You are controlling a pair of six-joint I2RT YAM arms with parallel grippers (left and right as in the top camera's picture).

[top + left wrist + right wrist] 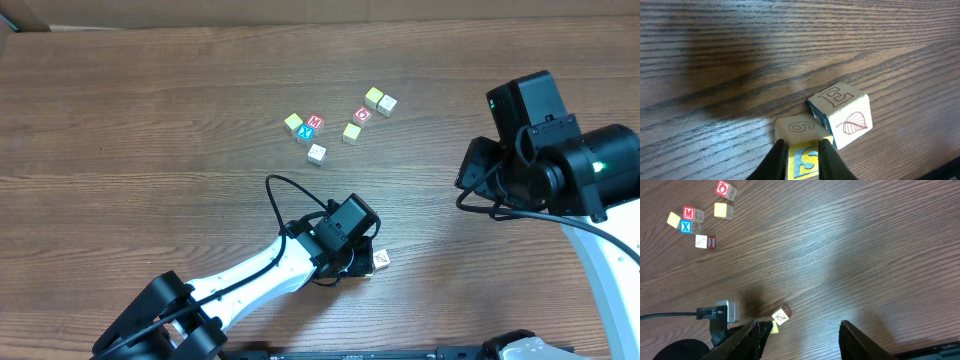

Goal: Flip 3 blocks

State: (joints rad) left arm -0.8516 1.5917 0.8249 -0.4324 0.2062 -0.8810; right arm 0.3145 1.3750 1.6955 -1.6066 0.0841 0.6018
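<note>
A small wooden block (799, 127) shows a cream top face with a "6" and a yellow face with a blue "S". My left gripper (804, 148) is nearly shut just in front of it, low on the table. Touching its right corner is a second block (845, 115) with an "E" on top and a leaf drawing on its side. From overhead the left gripper (355, 262) sits at front centre with the leaf block (381, 261) just to its right. My right gripper (800, 335) hangs open and empty, high above the table.
Several more blocks lie at the back centre: a red "M" block (315, 122), a blue "X" block (306, 132), a red "O" block (362, 114), a white one (317, 154) and pale yellow ones. The right arm (545, 150) stands at the right.
</note>
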